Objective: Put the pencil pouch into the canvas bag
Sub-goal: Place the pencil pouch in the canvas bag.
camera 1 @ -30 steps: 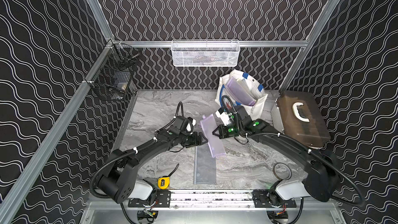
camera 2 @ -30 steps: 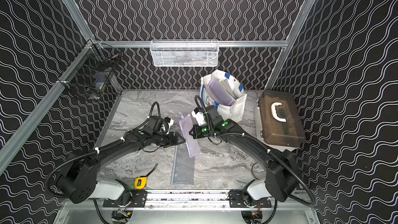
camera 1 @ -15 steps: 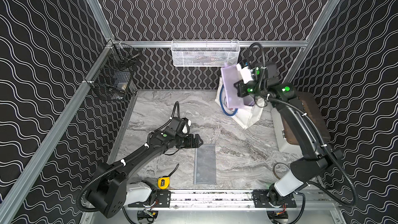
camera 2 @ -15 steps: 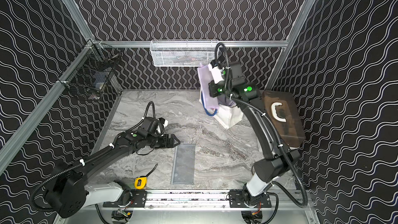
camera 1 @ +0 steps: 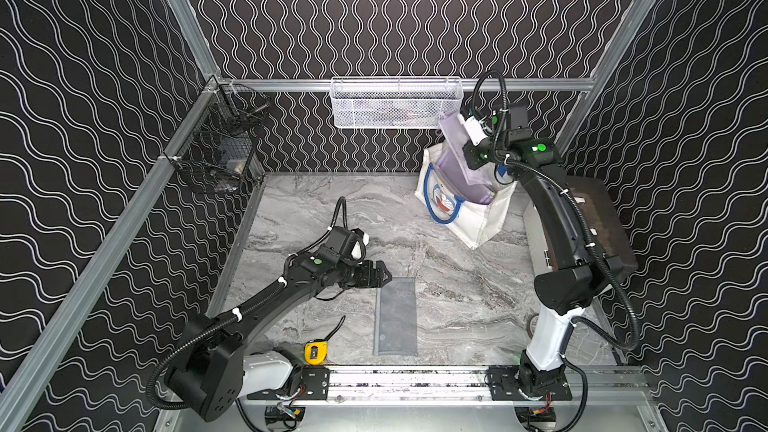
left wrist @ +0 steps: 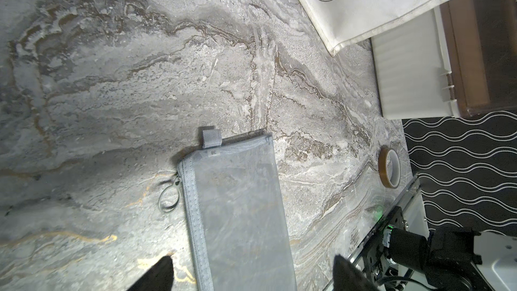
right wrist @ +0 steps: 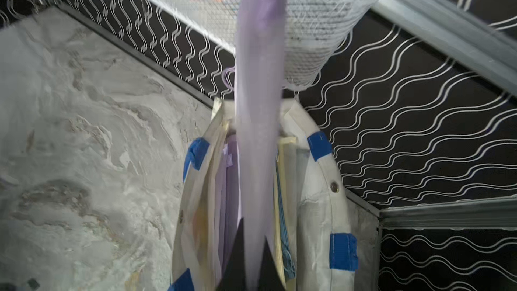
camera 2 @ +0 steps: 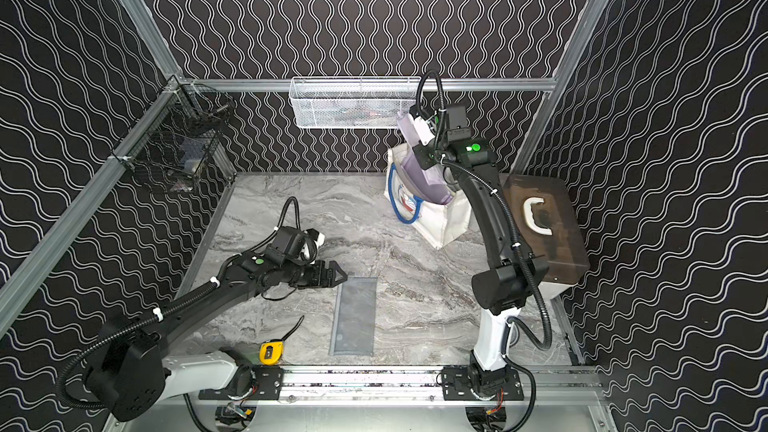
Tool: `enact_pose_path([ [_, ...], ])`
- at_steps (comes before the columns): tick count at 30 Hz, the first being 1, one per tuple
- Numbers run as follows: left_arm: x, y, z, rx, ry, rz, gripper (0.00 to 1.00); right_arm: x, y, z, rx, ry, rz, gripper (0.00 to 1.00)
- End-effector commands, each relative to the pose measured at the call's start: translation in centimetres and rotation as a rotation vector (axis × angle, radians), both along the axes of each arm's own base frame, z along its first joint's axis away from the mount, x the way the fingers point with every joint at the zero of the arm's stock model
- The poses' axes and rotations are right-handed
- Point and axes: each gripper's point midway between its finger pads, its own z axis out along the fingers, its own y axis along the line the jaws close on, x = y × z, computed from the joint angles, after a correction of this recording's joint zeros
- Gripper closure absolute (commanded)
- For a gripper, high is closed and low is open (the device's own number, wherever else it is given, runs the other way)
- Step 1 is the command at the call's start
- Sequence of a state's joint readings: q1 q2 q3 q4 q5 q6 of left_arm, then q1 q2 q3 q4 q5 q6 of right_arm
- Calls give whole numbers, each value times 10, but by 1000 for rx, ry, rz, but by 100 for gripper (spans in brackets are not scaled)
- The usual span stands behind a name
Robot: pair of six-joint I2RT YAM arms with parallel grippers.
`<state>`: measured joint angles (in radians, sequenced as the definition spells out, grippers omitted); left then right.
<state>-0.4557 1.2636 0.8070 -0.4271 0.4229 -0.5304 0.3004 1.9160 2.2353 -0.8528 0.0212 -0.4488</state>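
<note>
Pencil pouch (camera 1: 450, 130) held over the mouth of the canvas bag (camera 1: 478, 222), at the back right of the marble table (camera 1: 457, 297).
Appears translucent lilac, flat, long and thin; viewed edge-on and motion-blurred from the right wrist. Pinched near the middle between the closed fingers of the right gripper (right wrist: 253, 236), far end just beside the white wire-mesh basket (camera 1: 395, 103). Lower down, cannot be told apart from other lilac material standing inside the white, blue-handled bag. Left gripper (camera 1: 384, 277) low over the table, fingers spread wide, beside one end of a grey mesh pouch (camera 1: 395, 317) lying flat.
</note>
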Motion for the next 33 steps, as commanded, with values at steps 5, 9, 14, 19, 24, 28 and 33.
enact_pose_path([
  [5, 1, 1, -1, -1, -2, 11, 7, 5, -7, -44, -136, 49, 39, 100],
  [9, 2, 1, 2, 0, -13, 10, 7, 2, -7, -65, -125, 98, 33, 100],
  [14, 1, 2, 4, 4, -22, 8, 7, 5, -13, -93, -123, 171, -15, 100],
  [19, 2, 3, 5, 13, -23, 1, 7, 13, -15, -112, -118, 229, -57, 100],
  [24, 4, 3, 7, 19, -28, 3, 7, 27, -23, -121, -43, 273, -130, 100],
  [28, 4, 4, 8, 13, -32, 23, 7, 28, -21, -133, -36, 299, -128, 100],
  [33, 6, 6, 13, 20, -42, 40, 7, 29, -15, -144, -2, 326, -121, 100],
])
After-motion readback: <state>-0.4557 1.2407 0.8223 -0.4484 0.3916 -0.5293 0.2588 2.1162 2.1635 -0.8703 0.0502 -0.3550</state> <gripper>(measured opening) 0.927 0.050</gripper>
